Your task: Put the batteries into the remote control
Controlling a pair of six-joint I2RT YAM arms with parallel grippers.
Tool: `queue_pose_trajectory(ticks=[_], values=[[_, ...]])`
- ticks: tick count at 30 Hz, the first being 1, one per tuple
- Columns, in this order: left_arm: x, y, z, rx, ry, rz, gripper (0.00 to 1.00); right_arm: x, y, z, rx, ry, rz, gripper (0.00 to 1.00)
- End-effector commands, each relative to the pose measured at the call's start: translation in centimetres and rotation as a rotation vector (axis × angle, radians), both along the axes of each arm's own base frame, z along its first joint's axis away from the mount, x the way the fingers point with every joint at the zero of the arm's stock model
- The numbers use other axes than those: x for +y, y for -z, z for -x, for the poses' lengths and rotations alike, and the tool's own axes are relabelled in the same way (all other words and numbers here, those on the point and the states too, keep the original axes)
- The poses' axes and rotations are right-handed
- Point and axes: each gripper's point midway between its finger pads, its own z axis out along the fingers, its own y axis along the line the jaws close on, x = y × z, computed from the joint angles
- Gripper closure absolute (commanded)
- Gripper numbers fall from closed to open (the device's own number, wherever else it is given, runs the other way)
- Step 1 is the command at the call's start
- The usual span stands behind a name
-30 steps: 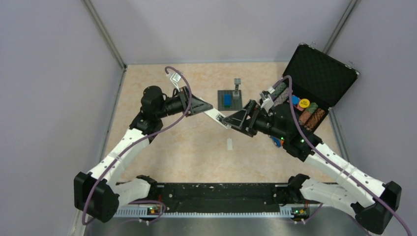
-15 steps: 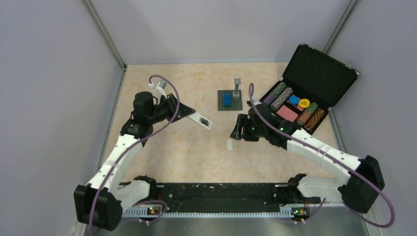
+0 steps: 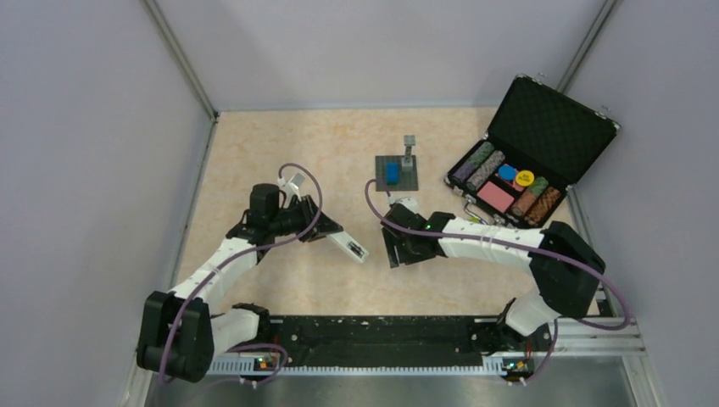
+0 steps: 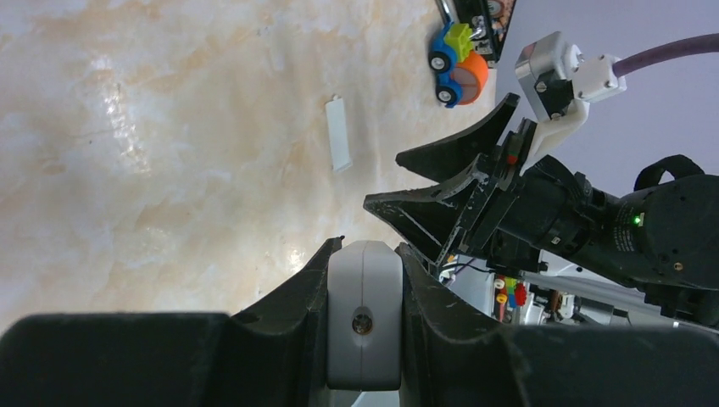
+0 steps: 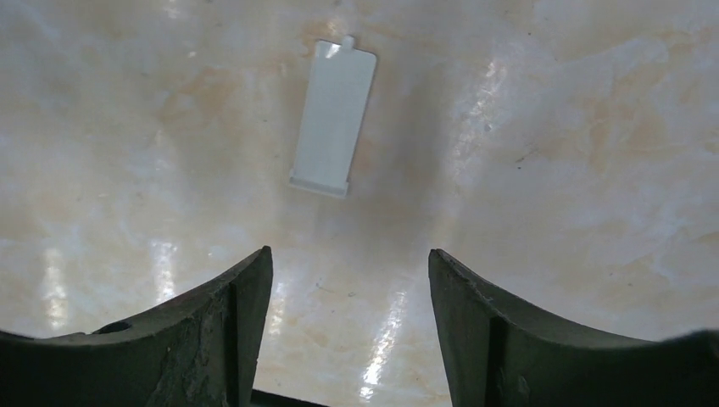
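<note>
The remote control (image 4: pixel 365 326) is resting clamped in the left gripper (image 4: pixel 366 248).
The right gripper (image 5: pixel 348 264) is hovering open over the unfitted cover (image 5: pixel 332 117); batteries showing in the remote.

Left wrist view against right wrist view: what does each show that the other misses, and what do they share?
Only the left wrist view shows the remote control clamped in the left gripper, the right gripper from outside with its jaws apart and empty, and a toy car. Only the right wrist view shows, close up, the small tab at the far end of the white cover plate. Both show that plate lying flat on the table, with nothing touching it. Neither shows any batteries.
</note>
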Motion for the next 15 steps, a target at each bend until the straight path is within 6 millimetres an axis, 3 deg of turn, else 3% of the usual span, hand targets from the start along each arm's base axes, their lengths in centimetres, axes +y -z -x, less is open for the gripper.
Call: queue_pose_trajectory(ticks=[1,5,15], values=[[-0.7,1.0,0.0,-0.033,0.024,0.042,1.00,-0.3,0.0,-1.8,-0.071,0.087,0.071,0.32],[-0.6,3.1,0.1,0.001,0.009,0.014,1.00,0.6,0.9,-2.1,-0.057,0.085,0.072,0.32],[-0.4,4.8,-0.3,-0.065,-0.019,-0.016,1.00,2.0,2.1,-2.3,-0.030,0.067,0.057,0.32]])
